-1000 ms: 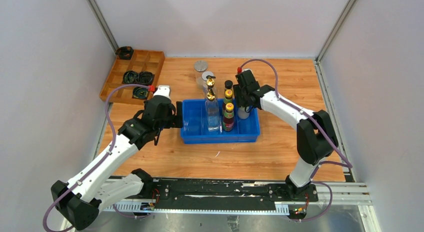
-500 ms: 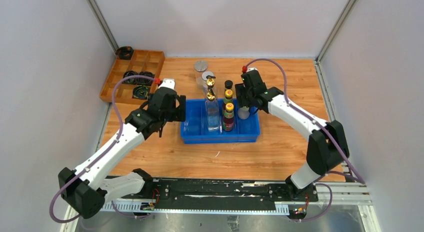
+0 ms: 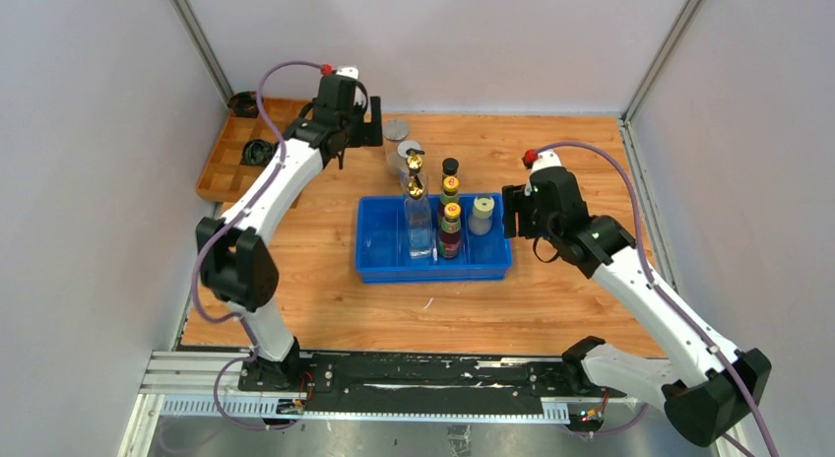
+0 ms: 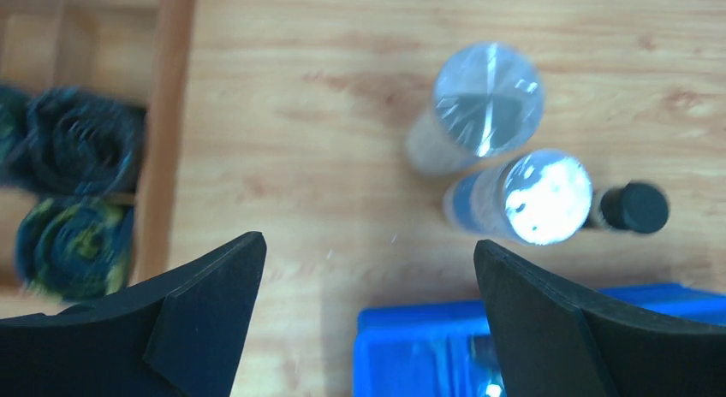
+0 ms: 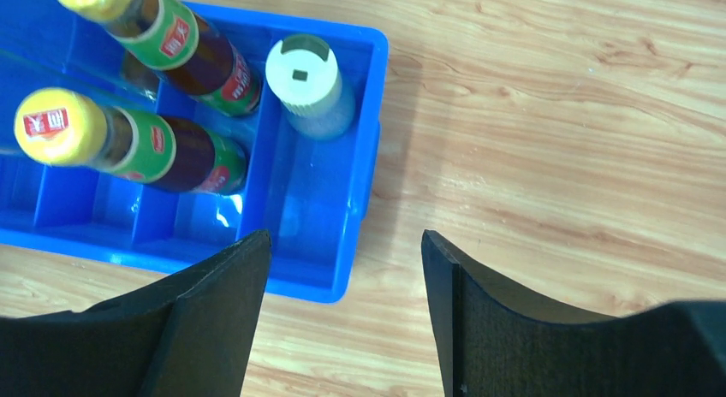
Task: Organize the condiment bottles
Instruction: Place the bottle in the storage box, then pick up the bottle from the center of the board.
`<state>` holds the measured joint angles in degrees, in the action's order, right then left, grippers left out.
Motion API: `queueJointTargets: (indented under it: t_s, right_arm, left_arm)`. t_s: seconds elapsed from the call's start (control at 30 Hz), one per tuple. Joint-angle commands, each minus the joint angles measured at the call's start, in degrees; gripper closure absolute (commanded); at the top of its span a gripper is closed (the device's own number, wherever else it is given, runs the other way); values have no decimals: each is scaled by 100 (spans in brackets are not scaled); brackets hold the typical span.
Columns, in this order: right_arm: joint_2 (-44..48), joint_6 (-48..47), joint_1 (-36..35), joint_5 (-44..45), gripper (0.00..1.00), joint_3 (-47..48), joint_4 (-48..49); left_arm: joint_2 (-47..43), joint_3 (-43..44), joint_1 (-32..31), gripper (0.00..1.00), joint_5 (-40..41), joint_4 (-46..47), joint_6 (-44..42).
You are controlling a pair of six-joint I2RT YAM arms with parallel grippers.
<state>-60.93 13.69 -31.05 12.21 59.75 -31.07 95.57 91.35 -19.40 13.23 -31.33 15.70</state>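
The blue bin (image 3: 433, 268) holds two tall clear gold-spouted bottles (image 3: 417, 226), two dark yellow-capped bottles (image 3: 449, 187) (image 3: 451, 230) and a cream-lidded jar (image 3: 481, 213) at its right end. Two silver-lidded jars (image 3: 396, 130) (image 3: 408, 154) and a small black-capped bottle (image 3: 450, 166) stand on the table behind the bin. My left gripper (image 3: 372, 122) is open and empty above and left of the silver jars (image 4: 488, 97) (image 4: 544, 196). My right gripper (image 5: 345, 239) is open and empty over the bin's right front corner, apart from the cream-lidded jar (image 5: 301, 72).
A wooden divided tray (image 3: 258, 147) with black coiled rings (image 4: 77, 149) stands at the back left. Grey walls close in the left, right and back. The bin's rim (image 5: 360, 200) lies under my right fingers.
My left arm swung from the bin's left side to the back, left of the silver jars. My right gripper let go of the cream-lidded jar in the bin and drew back to the right.
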Motion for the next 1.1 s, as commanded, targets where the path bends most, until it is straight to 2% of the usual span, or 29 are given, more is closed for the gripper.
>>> queueJointTargets:
  t_s: [0.0,0.13,0.3,0.47,0.93,1.07]
  right_arm:
    - [340,-159,-66,108,29,-237,-500]
    - [386,-200,-68,63,29,-293,-664]
    - [376,-235,-64,85,29,-301,-725]
    - [250,-227,-68,-12,29,-238,-660]
    - [183,-160,-68,-102,29,-311,-550]
    - [261,-147,-68,-99,29,-397,-540]
  left_arm:
    - [1068,997,-11,2,-1005,259,-367]
    - [1683,1478,-16,3,-1436,525,-523]
    - [2312,2186,-27,3,-1471,325,-656]
    - [2619,2537,-79,3,-1365,279,-764]
    - [2970,2637,-222,3,-1332,181,-878]
    - [3035,2648,-231,9,-1100,135,-868]
